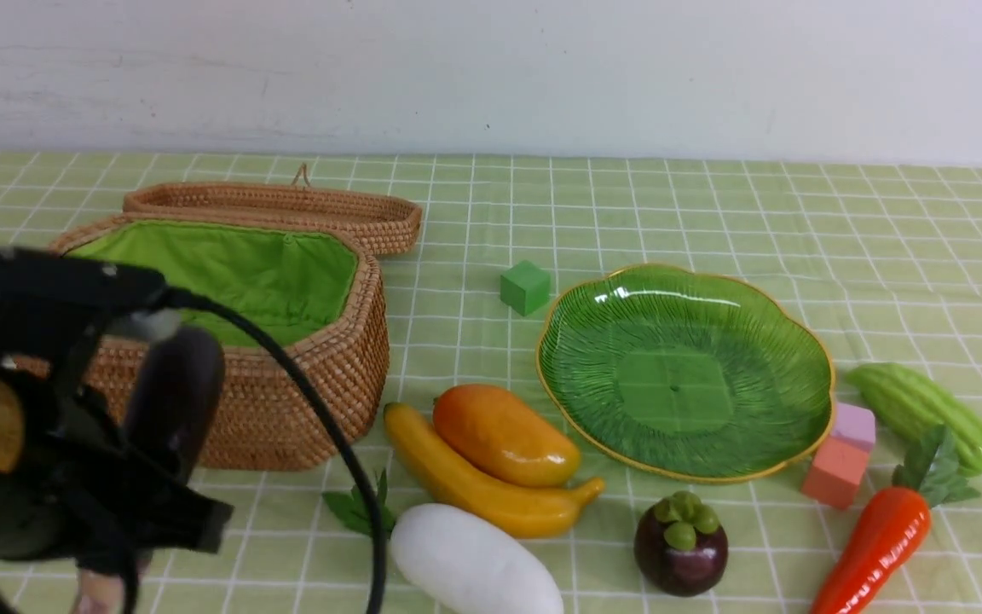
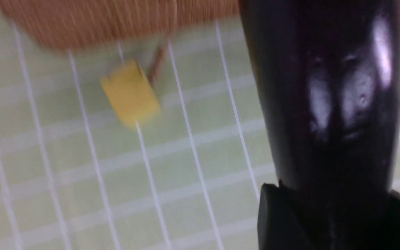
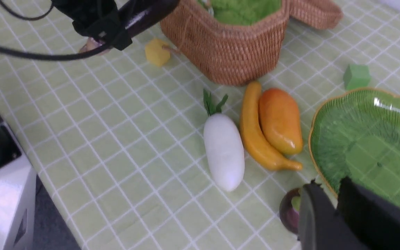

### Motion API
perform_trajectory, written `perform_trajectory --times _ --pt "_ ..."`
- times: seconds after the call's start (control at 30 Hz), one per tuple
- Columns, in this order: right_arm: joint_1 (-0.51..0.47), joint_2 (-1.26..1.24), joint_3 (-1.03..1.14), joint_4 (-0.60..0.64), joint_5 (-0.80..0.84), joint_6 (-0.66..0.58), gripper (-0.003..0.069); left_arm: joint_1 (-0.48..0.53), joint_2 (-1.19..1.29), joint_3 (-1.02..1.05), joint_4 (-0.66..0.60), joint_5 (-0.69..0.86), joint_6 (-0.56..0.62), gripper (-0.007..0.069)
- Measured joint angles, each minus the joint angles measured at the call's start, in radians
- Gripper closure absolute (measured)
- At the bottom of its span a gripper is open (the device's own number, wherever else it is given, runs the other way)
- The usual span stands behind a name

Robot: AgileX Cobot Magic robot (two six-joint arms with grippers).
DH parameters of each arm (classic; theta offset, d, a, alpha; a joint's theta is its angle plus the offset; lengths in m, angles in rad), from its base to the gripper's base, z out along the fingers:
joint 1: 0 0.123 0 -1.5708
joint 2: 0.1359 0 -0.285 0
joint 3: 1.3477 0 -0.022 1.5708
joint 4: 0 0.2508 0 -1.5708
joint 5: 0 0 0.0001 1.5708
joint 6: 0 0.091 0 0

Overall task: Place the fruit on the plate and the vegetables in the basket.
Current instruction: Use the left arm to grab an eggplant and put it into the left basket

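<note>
My left gripper point(image 1: 146, 490) is shut on the dark-purple eggplant point(image 1: 176, 392) and holds it off the table, in front of the wicker basket point(image 1: 312, 384), whose lid lies open. In the left wrist view the eggplant point(image 2: 325, 104) sticks out from between the jaws. The banana point(image 1: 474, 486), the mango point(image 1: 504, 435) and the white radish point(image 1: 474, 563) lie together mid-table. The mangosteen point(image 1: 680, 546) stands before the bare green plate point(image 1: 764, 315). Right of the plate lie the gourd point(image 1: 917, 409) and the carrot point(image 1: 875, 546). My right gripper point(image 3: 330, 185) hovers slightly open and bare, high above the table.
A green cube point(image 1: 525, 287) sits behind the plate. A pink cube point(image 1: 854, 425) and a salmon cube point(image 1: 835, 472) touch its right rim. A yellow cube point(image 3: 156, 52) lies by the basket's near corner. The left arm's cable point(image 1: 329, 443) loops in front of the basket.
</note>
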Motion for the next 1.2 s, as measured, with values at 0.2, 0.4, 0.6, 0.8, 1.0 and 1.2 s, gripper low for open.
perform_trajectory --times 0.2,0.4,0.6,0.8,1.0,1.2 --pt "0.0 0.001 0.0 0.026 -0.132 0.001 0.0552 0.032 0.009 -0.005 0.322 -0.239 0.242 0.0312" --pt "0.0 0.001 0.0 0.03 -0.153 0.001 0.0552 0.162 0.187 -0.045 0.522 -0.416 0.317 0.0312" --pt "0.0 0.002 0.0 0.032 -0.106 0.0 0.0552 0.265 0.39 -0.118 0.662 -0.433 0.324 0.0312" --pt "0.0 0.002 0.0 0.031 -0.096 0.0 0.0545 0.275 0.46 -0.121 0.843 -0.405 0.325 0.0312" --pt "0.0 0.002 0.0 0.032 -0.136 0.0 0.0543 0.275 0.46 -0.126 0.863 -0.406 0.296 0.0159" --pt "0.0 0.002 0.0 0.032 -0.135 0.0 0.054 0.275 0.436 -0.126 0.861 -0.409 0.228 0.0014"
